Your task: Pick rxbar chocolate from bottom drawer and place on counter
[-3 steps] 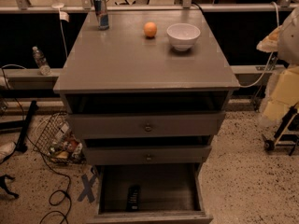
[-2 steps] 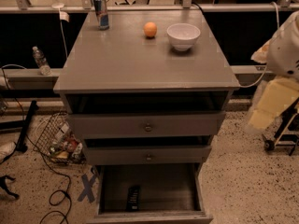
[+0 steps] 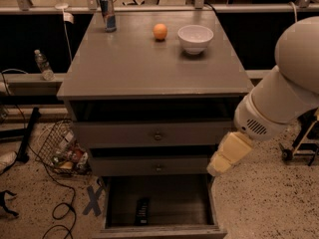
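The rxbar chocolate (image 3: 142, 210) lies flat on the dark floor of the open bottom drawer (image 3: 159, 231), left of its middle. Above the drawers spreads the grey counter (image 3: 144, 66). My white arm comes in from the right. Its cream end with the gripper (image 3: 216, 167) hangs beside the cabinet's right side, level with the middle drawer and above the bottom drawer's right rear corner. It is well apart from the bar.
On the counter's far side stand a blue-and-silver can (image 3: 107, 14), an orange (image 3: 160, 31) and a white bowl (image 3: 195, 37). The two upper drawers stand slightly pulled out. A wire basket (image 3: 62, 151), cables and a bottle (image 3: 44, 65) sit left of the cabinet.
My arm has swung in from the right edge, down and toward the cabinet's right side. The bar and the things on the counter have not moved.
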### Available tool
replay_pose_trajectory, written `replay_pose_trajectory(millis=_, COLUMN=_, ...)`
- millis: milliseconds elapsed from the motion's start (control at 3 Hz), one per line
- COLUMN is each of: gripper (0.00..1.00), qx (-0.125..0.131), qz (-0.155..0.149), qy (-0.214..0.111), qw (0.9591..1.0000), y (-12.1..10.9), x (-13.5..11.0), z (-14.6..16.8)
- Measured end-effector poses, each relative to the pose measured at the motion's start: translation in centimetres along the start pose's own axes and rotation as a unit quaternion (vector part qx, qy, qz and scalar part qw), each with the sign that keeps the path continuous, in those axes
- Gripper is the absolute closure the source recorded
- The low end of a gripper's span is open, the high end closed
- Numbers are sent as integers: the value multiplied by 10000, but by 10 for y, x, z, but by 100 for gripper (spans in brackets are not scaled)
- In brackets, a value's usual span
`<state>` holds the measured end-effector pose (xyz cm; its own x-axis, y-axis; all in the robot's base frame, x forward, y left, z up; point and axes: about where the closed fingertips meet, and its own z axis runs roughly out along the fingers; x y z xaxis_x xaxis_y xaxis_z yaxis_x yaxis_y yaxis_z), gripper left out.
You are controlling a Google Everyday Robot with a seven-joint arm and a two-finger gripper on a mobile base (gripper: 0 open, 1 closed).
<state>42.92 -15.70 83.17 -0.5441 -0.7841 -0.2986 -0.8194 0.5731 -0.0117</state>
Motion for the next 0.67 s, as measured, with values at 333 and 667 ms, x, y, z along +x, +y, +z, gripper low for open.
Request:
replay_pose_trajectory(millis=333, gripper=0, qx=0, qz=0, qy=0, qw=10000, y=0, x=0, z=0)
replay_pose_trajectory(millis=667, gripper=0, qx=-370, qz=-15, qy=127, qw=9992, y=20, x=-25, z=47)
